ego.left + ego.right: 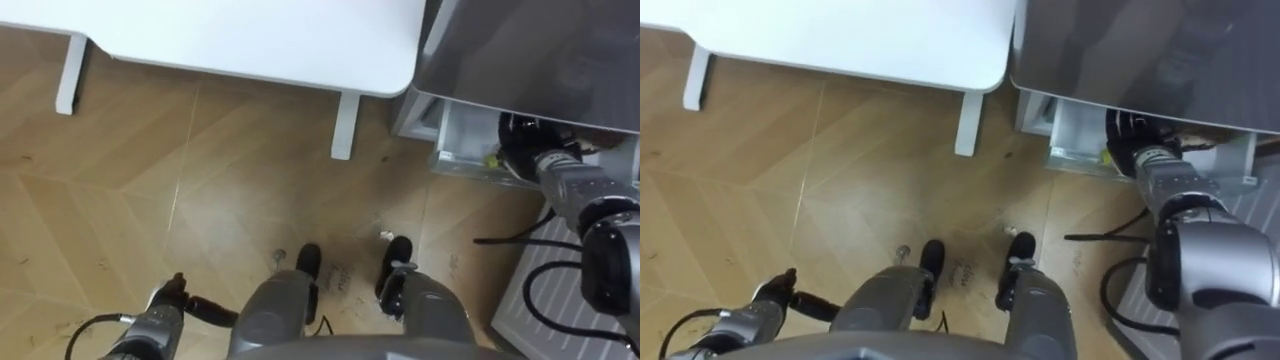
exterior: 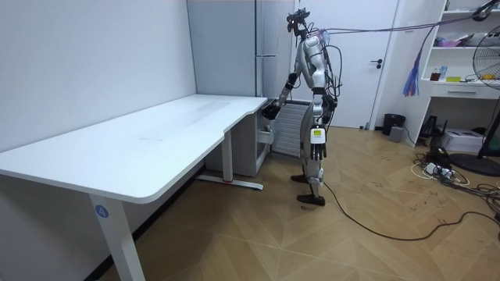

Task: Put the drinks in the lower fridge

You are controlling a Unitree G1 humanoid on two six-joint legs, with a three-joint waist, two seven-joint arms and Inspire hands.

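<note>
Fingers of the right hand (image 1: 518, 140) are buried in the open lower fridge drawer (image 1: 462, 135), so I cannot tell their grip or whether they clasp a drink; the left hand (image 1: 165, 305) hangs low, fingers loosely straight. Room view: the robot stands beside the tabletop (image 2: 156, 133), right hand at the drawer.

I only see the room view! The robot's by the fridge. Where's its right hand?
Observer: The right hand is reaching into the fridge's open lower compartment.
Operator: Has it got a drink?
Observer: Can't tell. The hand is just a dark shape in there, and no drink stands out.
Operator: What about the other hand?
Observer: The left hand hangs low beside the left leg, above the floor.
</note>
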